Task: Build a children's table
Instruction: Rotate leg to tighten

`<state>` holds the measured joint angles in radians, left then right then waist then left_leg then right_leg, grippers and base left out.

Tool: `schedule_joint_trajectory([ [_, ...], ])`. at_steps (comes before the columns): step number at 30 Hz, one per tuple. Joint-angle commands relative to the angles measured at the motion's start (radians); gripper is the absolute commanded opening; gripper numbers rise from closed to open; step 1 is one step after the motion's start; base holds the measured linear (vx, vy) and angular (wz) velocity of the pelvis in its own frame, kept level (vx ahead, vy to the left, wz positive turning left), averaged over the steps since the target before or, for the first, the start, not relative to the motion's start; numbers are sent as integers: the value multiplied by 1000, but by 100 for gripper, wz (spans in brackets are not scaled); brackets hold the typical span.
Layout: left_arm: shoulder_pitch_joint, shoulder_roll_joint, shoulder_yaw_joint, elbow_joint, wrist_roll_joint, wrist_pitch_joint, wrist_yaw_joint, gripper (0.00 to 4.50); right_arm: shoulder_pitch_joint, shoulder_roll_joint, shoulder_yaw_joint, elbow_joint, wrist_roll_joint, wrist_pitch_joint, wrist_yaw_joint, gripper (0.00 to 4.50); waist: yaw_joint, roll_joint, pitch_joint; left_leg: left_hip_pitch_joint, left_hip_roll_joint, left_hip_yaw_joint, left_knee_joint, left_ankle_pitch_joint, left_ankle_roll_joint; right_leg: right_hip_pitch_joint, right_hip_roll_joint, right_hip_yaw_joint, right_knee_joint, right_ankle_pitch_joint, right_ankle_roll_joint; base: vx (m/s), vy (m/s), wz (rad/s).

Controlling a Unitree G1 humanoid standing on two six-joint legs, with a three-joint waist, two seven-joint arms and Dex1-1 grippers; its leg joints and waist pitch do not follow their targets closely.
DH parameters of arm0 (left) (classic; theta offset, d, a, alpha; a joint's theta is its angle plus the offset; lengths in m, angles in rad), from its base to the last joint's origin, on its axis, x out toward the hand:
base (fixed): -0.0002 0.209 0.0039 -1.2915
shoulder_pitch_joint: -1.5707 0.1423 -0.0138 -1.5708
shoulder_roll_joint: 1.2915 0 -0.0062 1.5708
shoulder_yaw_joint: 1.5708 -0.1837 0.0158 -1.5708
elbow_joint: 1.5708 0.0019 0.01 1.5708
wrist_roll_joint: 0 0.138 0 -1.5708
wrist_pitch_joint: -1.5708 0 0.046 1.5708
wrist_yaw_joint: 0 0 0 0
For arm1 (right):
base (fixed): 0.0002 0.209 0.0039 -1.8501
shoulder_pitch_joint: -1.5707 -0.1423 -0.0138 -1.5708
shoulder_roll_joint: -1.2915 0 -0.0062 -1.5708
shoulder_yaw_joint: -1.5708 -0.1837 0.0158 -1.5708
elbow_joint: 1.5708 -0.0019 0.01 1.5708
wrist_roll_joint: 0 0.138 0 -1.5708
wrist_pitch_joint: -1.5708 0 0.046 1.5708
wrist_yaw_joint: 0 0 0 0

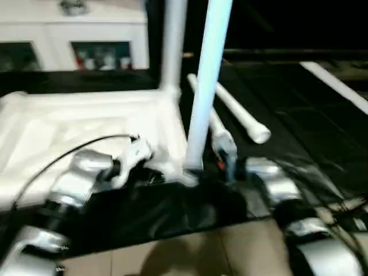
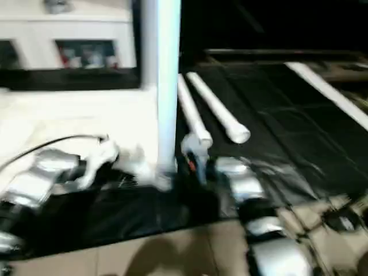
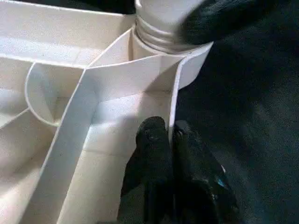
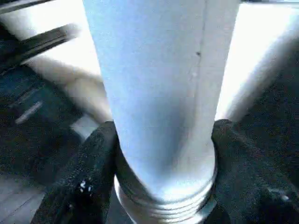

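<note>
The left pincer (image 3: 170, 140) was clamped on the tabletop's (image 1: 69, 132) near rim; the right pincer (image 4: 163, 154), reaching level, gripped the upright leg (image 1: 204, 86) just above its threads.

I am counting one white tabletop (image 1: 86, 132) lying ribbed side up. I am seeing four white legs: two standing upright in its corner sockets (image 1: 207, 75) (image 1: 172, 46), and two lying loose on the black mat (image 1: 244, 118) (image 2: 192, 118). One white cabinet (image 1: 69, 34) is standing behind. Two grippers are showing (image 3: 170, 140) (image 4: 163, 154).
</note>
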<state>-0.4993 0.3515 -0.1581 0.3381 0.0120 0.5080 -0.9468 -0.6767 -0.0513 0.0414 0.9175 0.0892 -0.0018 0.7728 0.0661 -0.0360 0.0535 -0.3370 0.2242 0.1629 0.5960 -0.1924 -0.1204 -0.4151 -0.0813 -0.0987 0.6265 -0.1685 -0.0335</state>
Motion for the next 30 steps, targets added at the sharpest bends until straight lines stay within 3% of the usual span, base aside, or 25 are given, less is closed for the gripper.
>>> schedule_joint_trajectory([
  [1, -30, -103, 119, -90, -62, 79, 226, 0, -34, 121, 32, 56, 19, 35, -88, 264, 3, 8, -63, -12, 1, 4, -73, -207, -14, 60, -62, 51, -93, -405, -137, 0, 0, 0],
  [3, -33, -130, 111, -115, -17, 82, 278, 0, -72, 144, 12, 100, 13, 54, -200, 264, -4, 5, -70, -20, 0, 4, -71, -170, 7, 65, -58, 50, -86, -335, -152, 0, 0, 0],
  [5, -41, -132, 92, -108, 18, 64, 299, 0, -87, 149, 16, 115, -4, 51, -236, 264, -5, 3, -72, -19, -2, 8, -67, -148, 27, 62, -53, 51, -81, -269, -163, 0, 0, 0],
  [6, -49, -132, 82, -96, 24, 51, 299, 0, -89, 152, 11, 116, 3, 45, -228, 264, -6, -10, -74, -22, -4, 11, -65, -122, 43, 65, -52, 53, -77, -226, -169, 0, 0, 0],
  [9, -71, -108, 50, -60, 45, 3, 295, 0, -89, 160, -6, 108, 14, 30, -203, 334, 3, -11, -80, -24, -2, 12, -63, -46, 79, 67, -51, 55, -58, -112, -190, 0, 0, 0],
  [11, -75, -94, 35, -58, 68, -6, 302, 0, -93, 165, -12, 111, 3, 20, -208, 343, 0, -12, -82, -31, -3, 12, -60, -18, 95, 68, -49, 55, -51, -50, -202, 0, 0, 0],
  [12, -75, -85, 29, -58, 76, -11, 302, 0, -97, 166, -16, 117, -4, 6, -211, 343, -4, -10, -79, -29, -2, 12, -60, -20, 98, 65, -49, 54, -53, -40, -207, 0, 0, 0],
  [16, -67, -65, 15, -58, 82, -33, 285, 0, -96, 156, 15, 121, -33, -38, -205, 390, -15, -3, -76, -23, 3, 12, -63, -83, 78, 62, -53, 54, -59, -82, -227, 0, 0, 0],
  [20, -62, -40, 5, -31, 88, -91, 264, 0, -82, 134, 27, 104, -48, -41, -212, 424, -6, -3, -74, -19, 4, 13, -64, -94, 66, 61, -53, 57, -58, -78, -234, 0, 0, 0],
  [23, -78, -29, 9, 26, 94, -136, 277, 0, -54, 107, 34, 53, -57, -63, -189, 439, 2, -4, -73, -17, 4, 14, -65, -103, 58, 61, -53, 58, -60, -97, -217, 0, 0, 0],
  [27, -112, -25, 5, 121, 112, -205, 305, 0, 7, 73, 15, -33, -42, -81, -165, 439, 12, -13, -71, -18, 3, 14, -66, -110, 54, 62, -55, 59, -66, -142, -188, 0, 0, 0],
  [30, -136, -23, 3, 180, 126, -266, 323, 0, 43, 55, 10, -85, -31, -85, -168, 439, 20, -9, -71, -18, 2, 13, -67, -116, 46, 60, -54, 60, -69, -175, -167, 0, 0, 0],
])
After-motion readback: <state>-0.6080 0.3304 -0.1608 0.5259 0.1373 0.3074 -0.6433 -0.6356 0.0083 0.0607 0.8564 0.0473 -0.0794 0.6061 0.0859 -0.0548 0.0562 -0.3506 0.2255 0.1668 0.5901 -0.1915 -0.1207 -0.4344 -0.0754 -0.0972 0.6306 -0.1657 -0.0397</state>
